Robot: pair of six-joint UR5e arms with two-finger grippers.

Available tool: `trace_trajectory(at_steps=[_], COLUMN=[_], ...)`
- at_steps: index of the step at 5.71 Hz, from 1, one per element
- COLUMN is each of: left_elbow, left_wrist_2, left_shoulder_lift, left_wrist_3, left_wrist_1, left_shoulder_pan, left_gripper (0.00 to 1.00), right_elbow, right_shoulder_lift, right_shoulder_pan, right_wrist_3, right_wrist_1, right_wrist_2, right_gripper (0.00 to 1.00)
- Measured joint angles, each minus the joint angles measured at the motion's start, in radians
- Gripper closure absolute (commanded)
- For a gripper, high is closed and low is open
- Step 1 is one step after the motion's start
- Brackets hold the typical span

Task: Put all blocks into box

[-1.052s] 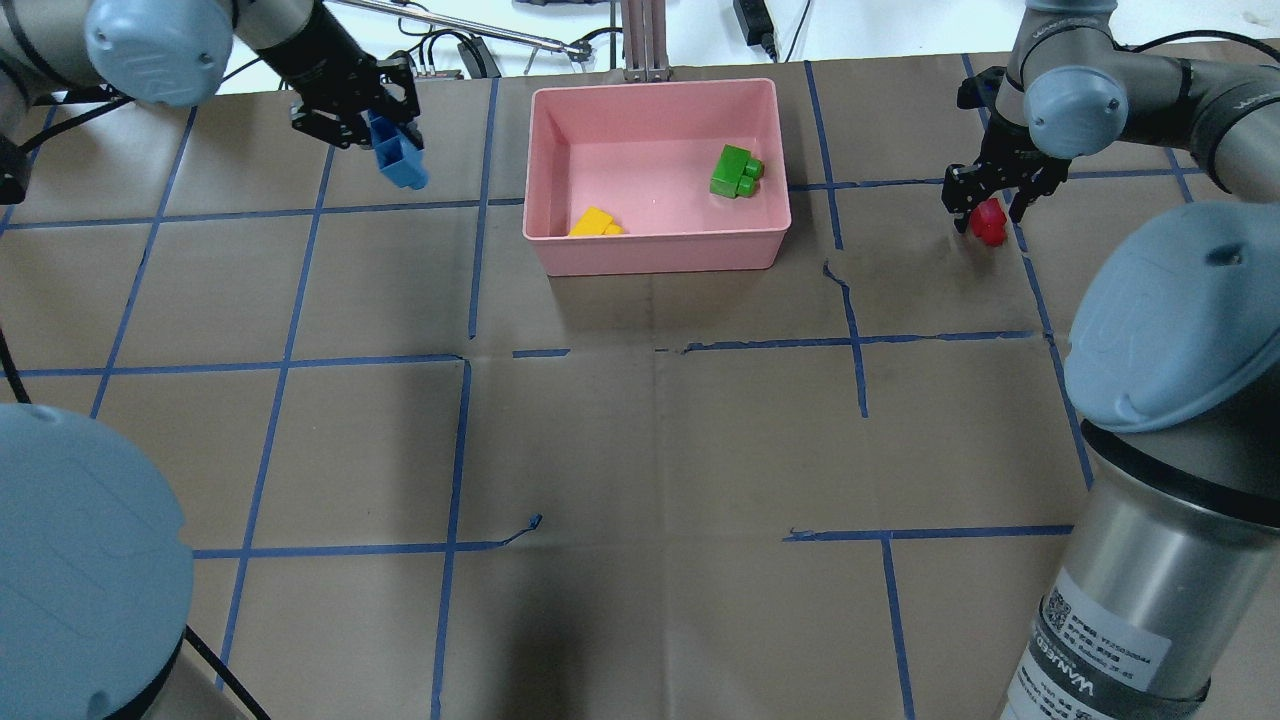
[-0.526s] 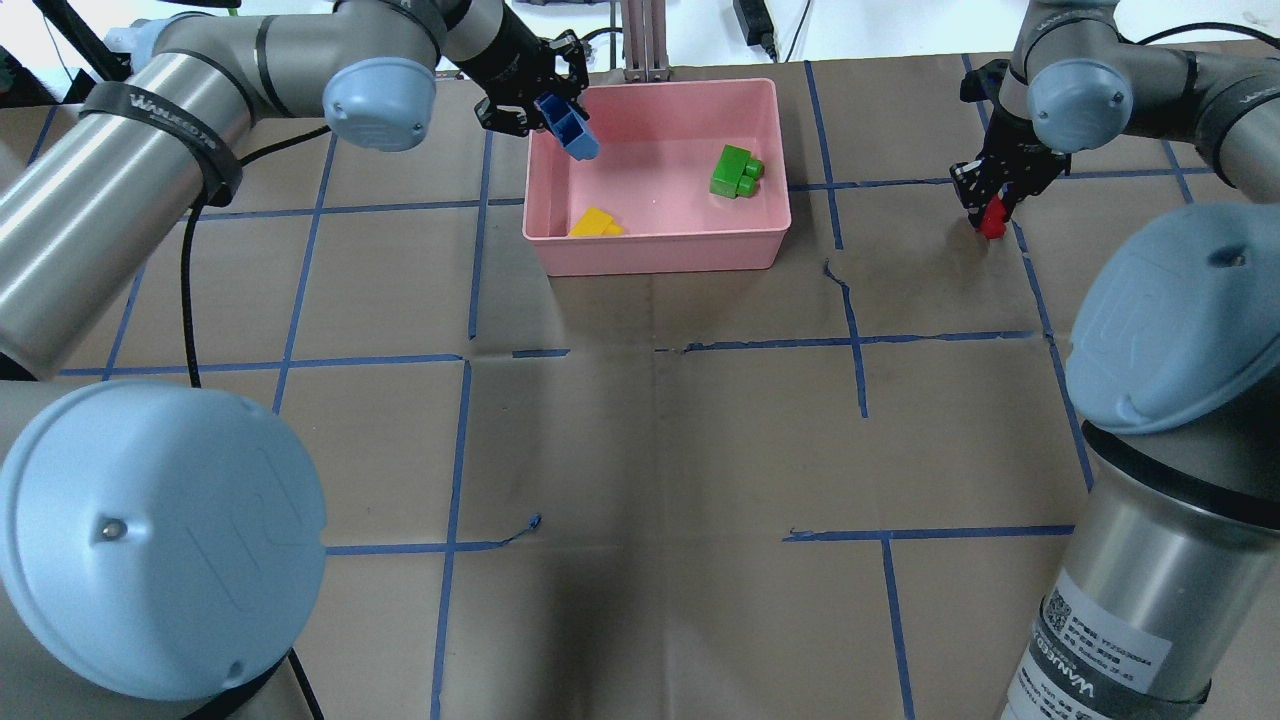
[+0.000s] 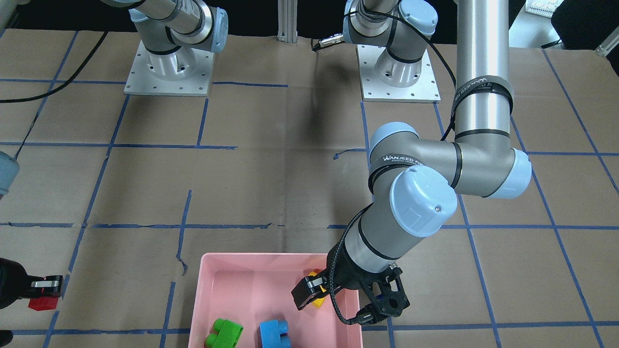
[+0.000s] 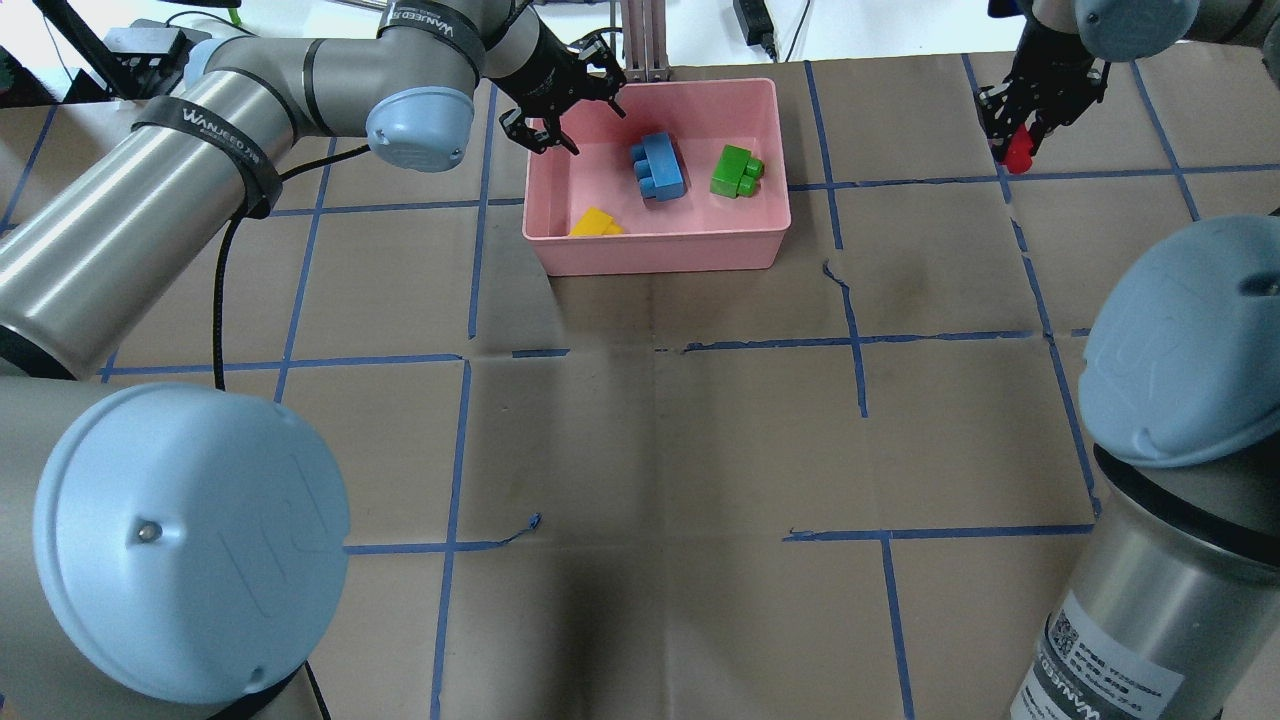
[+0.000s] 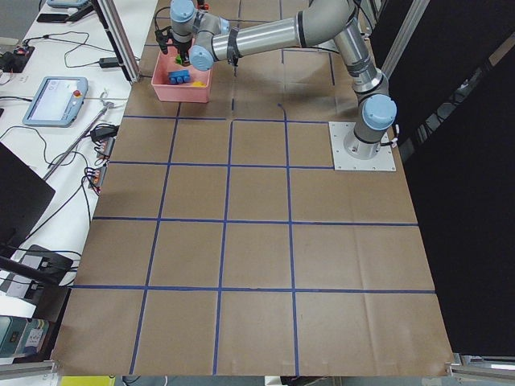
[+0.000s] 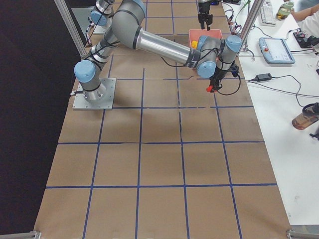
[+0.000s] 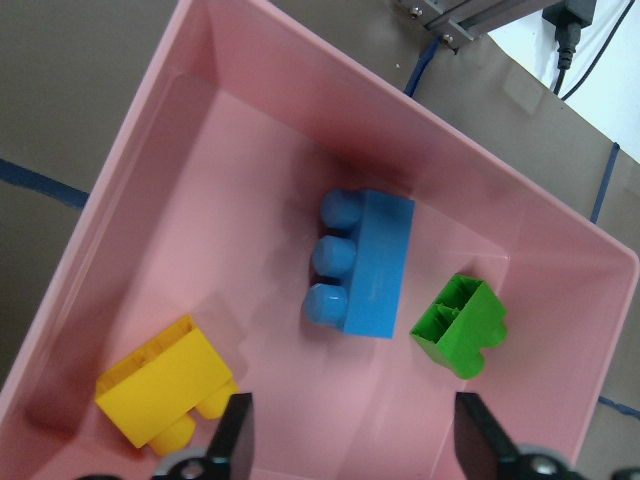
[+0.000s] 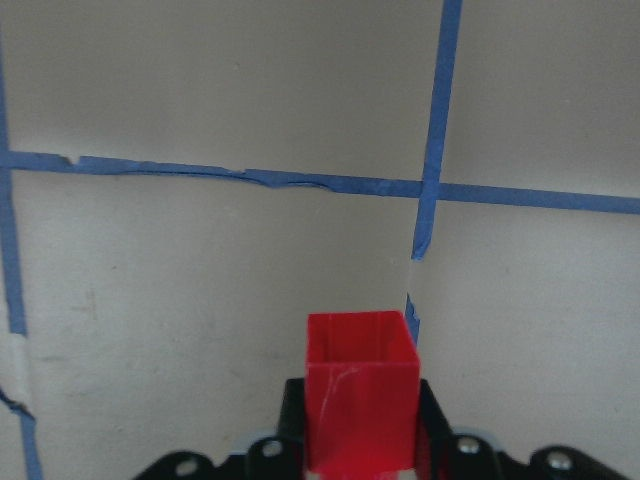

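The pink box (image 4: 660, 262) stands at the far middle of the table. In it lie the blue block (image 4: 658, 167), the green block (image 4: 735, 171) and the yellow block (image 4: 595, 222). My left gripper (image 4: 565, 110) is open and empty above the box's far left corner. Its wrist view shows the blue block (image 7: 365, 265), the green block (image 7: 460, 325) and the yellow block (image 7: 165, 380) below the fingers. My right gripper (image 4: 1022, 135) is shut on the small red block (image 4: 1018, 150), to the right of the box. The right wrist view shows the red block (image 8: 360, 400) between the pads, above the table.
Brown paper with a blue tape grid covers the table. An aluminium post (image 4: 645, 40) and cables stand just behind the box. The two arm bases (image 3: 169, 72) are at the robot's side. Tables with pendants and bottles line the far edge (image 6: 276, 50).
My left gripper has moved right over the box and let go of the blue block, which now lies in the box. My right gripper has carried the red block up and farther away.
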Motion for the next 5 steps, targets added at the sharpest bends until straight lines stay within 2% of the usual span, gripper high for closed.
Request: trace_trajectory(at_steps=[1, 2, 4, 5], left_elbow=[-0.002, -0.003, -0.008, -0.020], left_wrist_2=[0.073, 0.150, 0.295, 0.328], left_shoulder_lift=[0.045, 0.105, 0.251, 0.327], left_wrist_3=[0.028, 0.084, 0.329, 0.431], left_wrist_1=[-0.083, -0.187, -0.454, -0.568], left_shoulder_pan=[0.010, 0.018, 0.053, 0.086], left_gripper=[0.01, 0.01, 0.01, 0.01], right_elbow=[-0.075, -0.113, -0.148, -0.154], right_shoulder_lift=[-0.003, -0.004, 0.004, 0.029], right_shoulder_pan=[0.022, 0.074, 0.249, 0.317], right_wrist_3=[0.055, 0.145, 0.423, 0.536], right_wrist_1=[0.092, 0.128, 0.123, 0.085], right_wrist_2=[0.026, 0.039, 0.046, 0.056], right_gripper=[0.71, 0.72, 0.71, 0.70])
